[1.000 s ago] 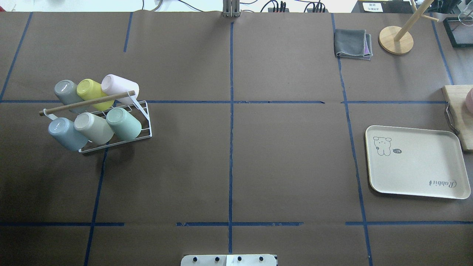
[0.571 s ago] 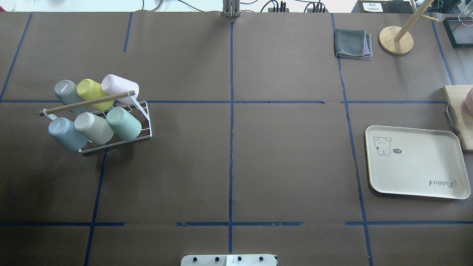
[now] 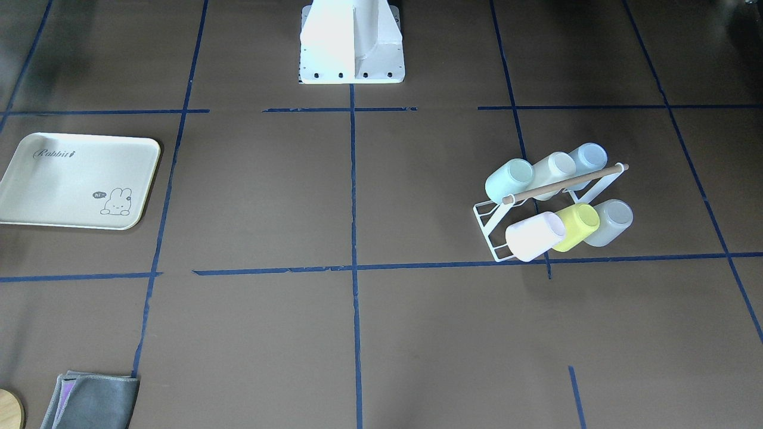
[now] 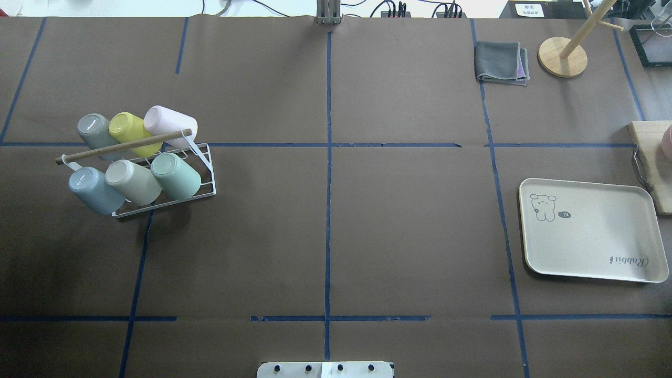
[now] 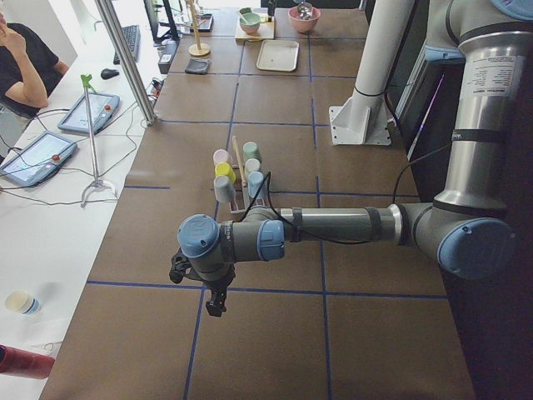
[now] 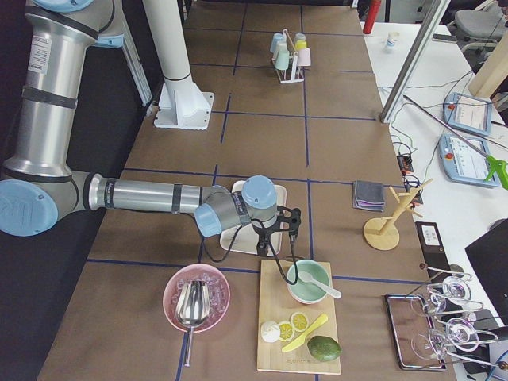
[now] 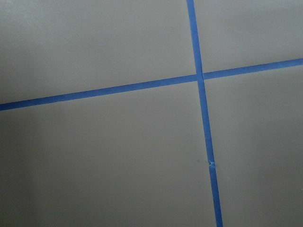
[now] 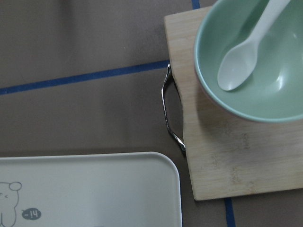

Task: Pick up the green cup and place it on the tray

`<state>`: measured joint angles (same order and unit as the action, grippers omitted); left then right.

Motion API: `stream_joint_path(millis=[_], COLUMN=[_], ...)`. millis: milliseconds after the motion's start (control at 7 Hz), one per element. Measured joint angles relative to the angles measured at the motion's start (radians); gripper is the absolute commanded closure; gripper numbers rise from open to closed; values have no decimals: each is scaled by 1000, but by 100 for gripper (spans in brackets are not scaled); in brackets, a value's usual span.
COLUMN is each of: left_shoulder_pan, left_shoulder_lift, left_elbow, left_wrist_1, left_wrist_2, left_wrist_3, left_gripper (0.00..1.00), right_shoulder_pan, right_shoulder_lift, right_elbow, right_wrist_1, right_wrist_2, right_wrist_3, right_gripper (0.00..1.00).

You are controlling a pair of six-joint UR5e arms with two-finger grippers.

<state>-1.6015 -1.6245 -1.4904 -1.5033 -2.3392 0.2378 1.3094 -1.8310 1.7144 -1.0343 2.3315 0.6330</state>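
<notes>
The green cup (image 4: pixel 176 176) lies tilted on a white wire rack (image 4: pixel 205 181) at the table's left, at the rack's end nearest the middle; it also shows in the front view (image 3: pixel 508 180). The cream tray (image 4: pixel 590 231) lies bare at the right and shows in the front view (image 3: pixel 77 179). My left gripper (image 5: pixel 216 302) hangs over bare table beyond the rack, toward the table's left end. My right gripper (image 6: pixel 292 225) hovers between the tray's corner (image 8: pixel 94 189) and a wooden board (image 8: pixel 227 161). Neither gripper shows in the wrist or overhead views, but both are wide open.
The rack also holds yellow-green (image 4: pixel 128 131), pink (image 4: pixel 170 123), grey, cream and pale blue (image 4: pixel 92 189) cups under a wooden bar (image 4: pixel 123 147). A green bowl with a spoon (image 8: pixel 255 61) stands on the board. A grey cloth (image 4: pixel 501 63) and wooden stand (image 4: pixel 563 56) sit far right.
</notes>
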Motion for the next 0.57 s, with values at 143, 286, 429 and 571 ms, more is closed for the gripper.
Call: stream_joint_path(millis=[143,286,429,571], left_shoulder_pan=[-1,-1,-1,-1], left_shoulder_lift=[2,5,7,8], left_elbow=[-3,-9,-17,-22], left_wrist_1=[0,0,0,1], left_wrist_2=[0,-1,-1,-2], left_wrist_3=[0,0,0,0], left_gripper=[0,0,0,0], right_shoulder_pan=[-57,-105,-145,-184], right_shoulder_lift=[-20,-31,-36,-39], right_elbow=[-8,-33,-74,-119], right_wrist_1=[44,95,175,259], right_wrist_2=[-35,-63,-80,-98], right_wrist_3=[51,94,148,204], right_gripper=[0,0,0,0])
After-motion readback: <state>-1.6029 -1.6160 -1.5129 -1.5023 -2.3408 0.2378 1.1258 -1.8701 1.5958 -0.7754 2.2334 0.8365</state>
